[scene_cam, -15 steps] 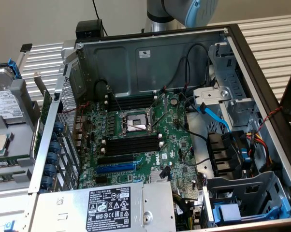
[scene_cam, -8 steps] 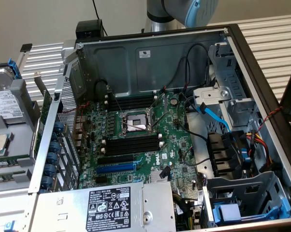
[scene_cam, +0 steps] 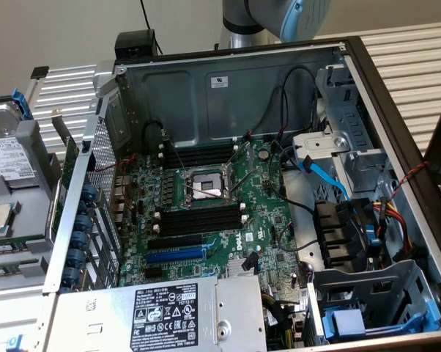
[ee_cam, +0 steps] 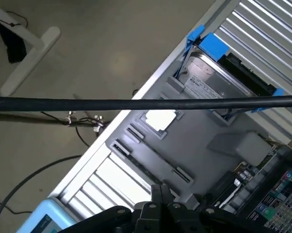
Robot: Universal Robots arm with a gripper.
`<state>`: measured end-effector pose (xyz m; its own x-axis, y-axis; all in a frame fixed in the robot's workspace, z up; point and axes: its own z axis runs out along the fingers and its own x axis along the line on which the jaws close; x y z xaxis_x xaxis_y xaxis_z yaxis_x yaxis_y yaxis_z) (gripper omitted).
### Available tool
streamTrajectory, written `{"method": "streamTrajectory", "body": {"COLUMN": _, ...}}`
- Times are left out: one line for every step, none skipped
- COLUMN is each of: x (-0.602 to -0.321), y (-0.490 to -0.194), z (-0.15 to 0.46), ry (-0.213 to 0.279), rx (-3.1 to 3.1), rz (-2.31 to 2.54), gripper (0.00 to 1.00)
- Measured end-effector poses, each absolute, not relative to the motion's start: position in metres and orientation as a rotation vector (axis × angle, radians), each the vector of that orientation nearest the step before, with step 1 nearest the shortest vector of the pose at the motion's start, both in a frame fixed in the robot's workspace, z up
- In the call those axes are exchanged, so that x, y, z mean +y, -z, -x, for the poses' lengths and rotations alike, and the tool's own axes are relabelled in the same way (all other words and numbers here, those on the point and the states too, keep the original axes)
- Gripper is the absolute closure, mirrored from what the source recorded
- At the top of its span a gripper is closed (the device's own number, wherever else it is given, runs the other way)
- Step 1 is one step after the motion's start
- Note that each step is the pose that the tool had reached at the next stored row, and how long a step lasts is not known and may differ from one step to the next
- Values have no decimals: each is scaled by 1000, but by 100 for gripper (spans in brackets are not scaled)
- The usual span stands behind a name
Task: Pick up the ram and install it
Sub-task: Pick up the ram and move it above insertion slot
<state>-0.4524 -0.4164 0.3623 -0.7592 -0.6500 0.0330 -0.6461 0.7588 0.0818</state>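
Observation:
The ram [scene_cam: 63, 191] looks to be the thin green strip in a long narrow holder on the grey parts tray [scene_cam: 30, 183]. In the wrist view it is the dark strip [ee_cam: 227, 188] in its holder on the tray [ee_cam: 194, 145]. My gripper [ee_cam: 158, 206] hangs high above the tray, shut with nothing between its black fingers. Only the arm's grey and blue joint [scene_cam: 279, 18] shows above the case in the exterior view. The long black memory slots [scene_cam: 202, 220] lie near the processor socket [scene_cam: 206, 183] on the green motherboard.
A hard drive in a blue caddy [ee_cam: 219, 73] and a processor chip [ee_cam: 160, 119] sit on the tray. A black cable [ee_cam: 146, 103] crosses in front of the wrist camera. A blue expansion slot [scene_cam: 175, 254], the power supply [scene_cam: 154, 315] and loose cables [scene_cam: 323, 176] crowd the case.

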Motion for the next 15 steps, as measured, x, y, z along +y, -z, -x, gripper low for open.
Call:
{"method": "streamTrajectory", "body": {"x": -416, "y": -362, "z": 452, "ry": 100, "rx": -2880, "rz": -1094, "gripper": 89}}
{"method": "streamTrajectory", "body": {"x": -416, "y": -361, "z": 452, "ry": 99, "rx": -2869, "rz": -1120, "gripper": 89}}
{"method": "streamTrajectory", "body": {"x": -416, "y": -361, "z": 452, "ry": 98, "rx": -2859, "rz": -1145, "gripper": 83}}
{"method": "streamTrajectory", "body": {"x": -416, "y": -360, "z": 452, "ry": 97, "rx": -2848, "rz": -1172, "gripper": 76}}
{"method": "streamTrajectory", "body": {"x": -416, "y": -359, "z": 452, "ry": 95, "rx": -2838, "rz": -1197, "gripper": 70}}
{"method": "streamTrajectory", "body": {"x": -416, "y": -359, "z": 452, "ry": 95, "rx": -2826, "rz": -1222, "gripper": 70}}
{"method": "streamTrajectory", "body": {"x": -416, "y": -358, "z": 452, "ry": 94, "rx": -2815, "rz": -1248, "gripper": 64}}
{"method": "streamTrajectory", "body": {"x": -416, "y": -357, "z": 452, "ry": 93, "rx": -2804, "rz": -1273, "gripper": 64}}
{"method": "streamTrajectory", "body": {"x": -416, "y": -356, "z": 452, "ry": 92, "rx": -2791, "rz": -1298, "gripper": 58}}
{"method": "streamTrajectory", "body": {"x": -416, "y": -355, "z": 452, "ry": 91, "rx": -2778, "rz": -1325, "gripper": 58}}
{"method": "streamTrajectory", "body": {"x": -416, "y": -354, "z": 452, "ry": 90, "rx": -2766, "rz": -1350, "gripper": 58}}
{"method": "streamTrajectory", "body": {"x": -416, "y": -353, "z": 452, "ry": 89, "rx": -2753, "rz": -1373, "gripper": 58}}
{"method": "streamTrajectory", "body": {"x": -416, "y": -352, "z": 452, "ry": 88, "rx": -2740, "rz": -1399, "gripper": 58}}
{"method": "streamTrajectory", "body": {"x": -416, "y": -351, "z": 452, "ry": 87, "rx": -2727, "rz": -1423, "gripper": 58}}
{"method": "streamTrajectory", "body": {"x": -416, "y": -350, "z": 452, "ry": 86, "rx": -2714, "rz": -1447, "gripper": 58}}
